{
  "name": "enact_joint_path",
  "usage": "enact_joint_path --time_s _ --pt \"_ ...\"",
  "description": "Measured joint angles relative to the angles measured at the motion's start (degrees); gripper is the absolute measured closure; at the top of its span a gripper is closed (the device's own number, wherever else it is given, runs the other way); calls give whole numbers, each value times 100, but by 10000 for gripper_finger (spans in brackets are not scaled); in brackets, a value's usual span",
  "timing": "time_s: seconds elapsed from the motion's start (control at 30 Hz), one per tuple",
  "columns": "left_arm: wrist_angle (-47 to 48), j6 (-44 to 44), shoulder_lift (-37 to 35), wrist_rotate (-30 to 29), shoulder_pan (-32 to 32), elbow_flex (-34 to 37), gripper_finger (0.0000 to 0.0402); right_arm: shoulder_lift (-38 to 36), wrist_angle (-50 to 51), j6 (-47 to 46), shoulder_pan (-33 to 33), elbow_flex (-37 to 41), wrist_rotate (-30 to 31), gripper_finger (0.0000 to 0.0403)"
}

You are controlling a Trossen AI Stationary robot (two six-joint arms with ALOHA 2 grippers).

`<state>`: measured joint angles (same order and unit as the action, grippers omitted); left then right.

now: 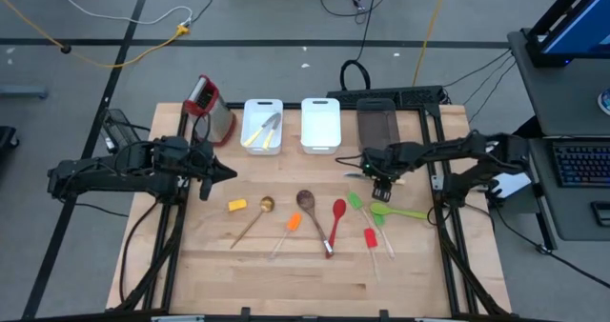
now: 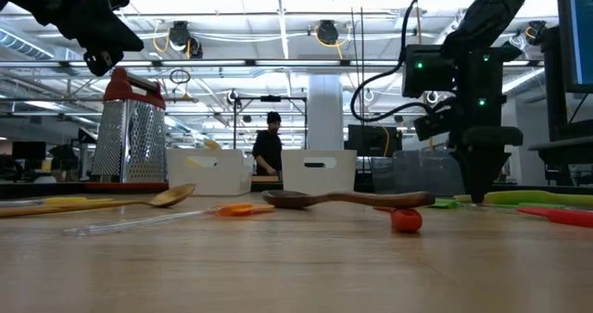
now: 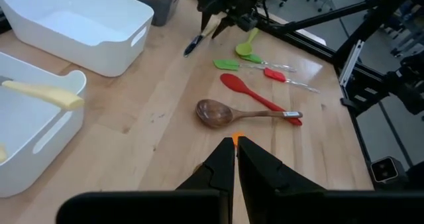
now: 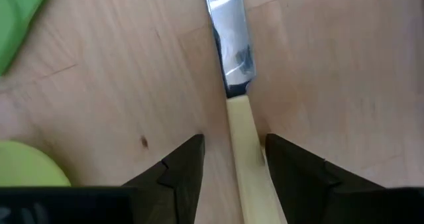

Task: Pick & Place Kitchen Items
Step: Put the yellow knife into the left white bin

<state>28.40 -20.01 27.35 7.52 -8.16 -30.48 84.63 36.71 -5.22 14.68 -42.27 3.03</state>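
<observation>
A knife with a pale handle [image 4: 242, 141] and metal blade [image 4: 230, 38] lies flat on the wooden table [image 1: 286, 274] at the right. My right gripper [image 4: 232, 151] points down over it, open, one finger on each side of the handle. Between the arms lie a yellow spatula [image 1: 236, 205], a gold metal spoon [image 1: 253, 222], an orange spatula [image 1: 291, 225], a dark wooden spoon [image 1: 307, 203], a red spoon [image 1: 335, 222], a green spatula [image 1: 355, 201], a red spatula [image 1: 370, 236] and a lime-green spoon [image 1: 396, 211]. My left gripper [image 1: 227, 174] hovers shut at the table's left.
Along the far edge stand a steel grater with a red handle [image 1: 210, 103], a white bin [image 1: 263, 124] with a few utensils in it, a second white bin [image 1: 320, 124] and a dark bin [image 1: 376, 122]. A person [image 2: 269, 146] stands far behind the table.
</observation>
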Motion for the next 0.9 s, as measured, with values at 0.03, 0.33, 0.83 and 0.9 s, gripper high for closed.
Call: enact_joint_path --time_s 0.03,0.33,0.83,0.9 --pt "1 1 0 1 0 0 380 66 -3 -7 0 -5 -6 244" --pt "4 -22 0 16 4 0 380 285 114 -21 -2 0 -53 286" --pt "5 -106 1 51 7 0 380 296 127 -626 -7 12 -44 364" --pt "5 -114 2 51 7 0 380 276 131 -633 -7 12 -35 364"
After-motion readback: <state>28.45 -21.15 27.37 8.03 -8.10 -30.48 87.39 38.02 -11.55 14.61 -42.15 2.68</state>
